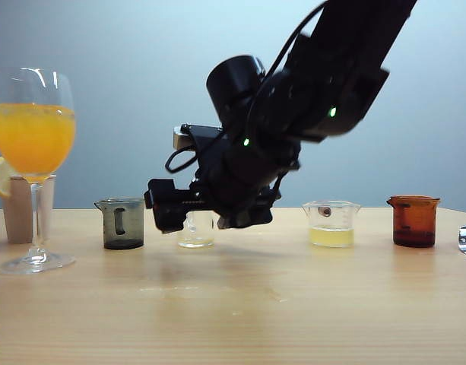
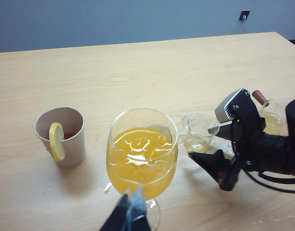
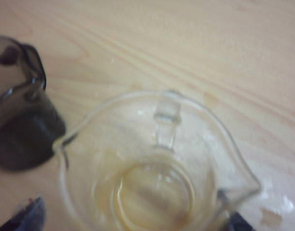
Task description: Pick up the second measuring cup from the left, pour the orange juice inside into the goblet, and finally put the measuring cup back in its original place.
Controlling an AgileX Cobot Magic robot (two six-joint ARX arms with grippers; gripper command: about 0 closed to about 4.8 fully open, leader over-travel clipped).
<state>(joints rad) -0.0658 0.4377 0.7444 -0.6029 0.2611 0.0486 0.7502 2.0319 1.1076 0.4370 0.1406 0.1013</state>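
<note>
Your right end effector (image 1: pixel 188 209) hangs low over the pale wood surface (image 1: pixel 233 304), released, its jaws spread wide on either side of the small clear measuring cup with a pour lip (image 1: pixel 196 230) without gripping it. That second measuring cup stands upright on the surface, just right of the smoky grey cup (image 1: pixel 122 223). In the right wrist view you look straight down into the cup (image 3: pixel 154 168): only a thin orange film is left at its bottom, and the dark fingertips (image 3: pixel 27 216) sit at its sides, apart from the glass. The grey cup (image 3: pixel 17 110) stands just beside it.

The tall clear stemmed goblet (image 1: pixel 33 167) stands at the far left of the exterior view, its bowl holding the bright orange juice (image 1: pixel 33 137). Behind it you see a paper cup with a lemon slice on its rim (image 2: pixel 60 137).

Your left end effector (image 2: pixel 130 216) is held high over the table, outside the exterior view, fingertips pressed together, clenched on nothing.

Further right stand a clear cup with pale yellow liquid (image 1: pixel 331 224) and an amber cup (image 1: pixel 413 221).
</note>
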